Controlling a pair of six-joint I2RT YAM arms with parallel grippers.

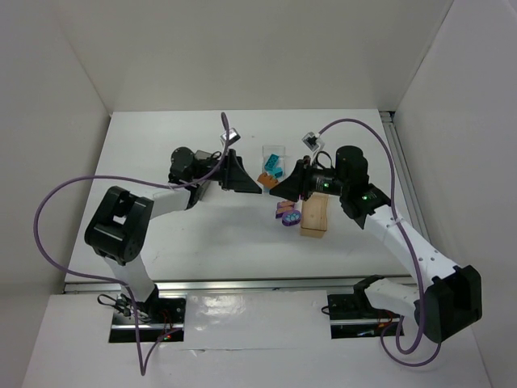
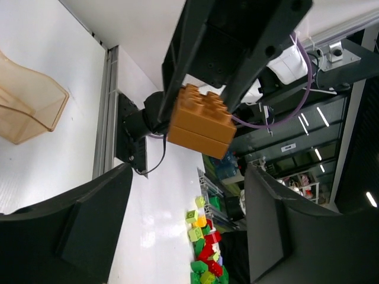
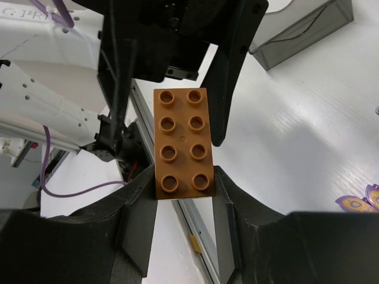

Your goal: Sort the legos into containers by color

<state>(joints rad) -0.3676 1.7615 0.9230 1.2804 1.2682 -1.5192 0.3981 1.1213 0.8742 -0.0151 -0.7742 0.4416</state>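
The right gripper (image 3: 183, 180) clamps one end of an orange brick (image 3: 182, 127), studs toward its wrist camera. The left wrist view shows the left gripper (image 2: 188, 171) spread wide and empty, facing the brick. Only the overhead camera shows teal bricks (image 1: 275, 164) in the clear bin (image 1: 266, 149) just beyond; the left wrist view shows the amber bin (image 1: 315, 218) nearby.
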